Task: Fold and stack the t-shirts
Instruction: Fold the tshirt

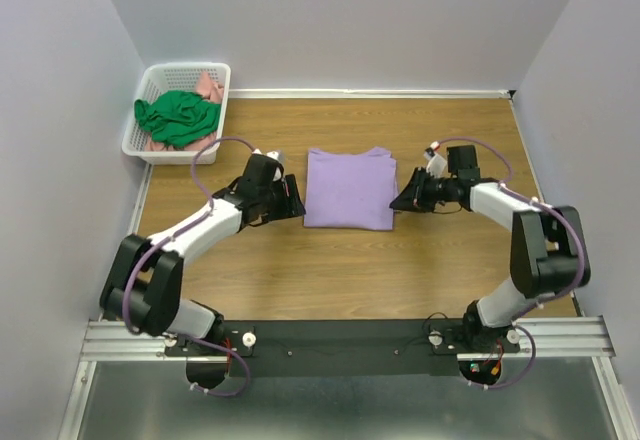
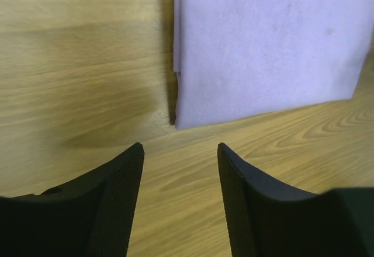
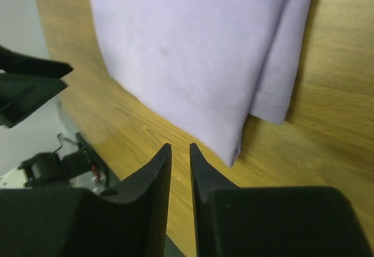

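Note:
A folded purple t-shirt (image 1: 349, 188) lies flat in the middle of the wooden table. My left gripper (image 1: 296, 207) is open and empty, low over the wood just off the shirt's near left corner (image 2: 178, 122); its jaws (image 2: 180, 147) hold nothing. My right gripper (image 1: 397, 203) sits just off the shirt's near right corner (image 3: 234, 157); its fingers (image 3: 180, 147) are almost together with only bare wood showing in the thin gap. A green t-shirt (image 1: 178, 117) and a pink one (image 1: 208, 88) lie crumpled in the basket.
A white plastic basket (image 1: 133, 135) stands at the back left corner by the wall. Grey walls close in the table on the left, back and right. The black rail (image 1: 340, 345) with the arm bases runs along the near edge.

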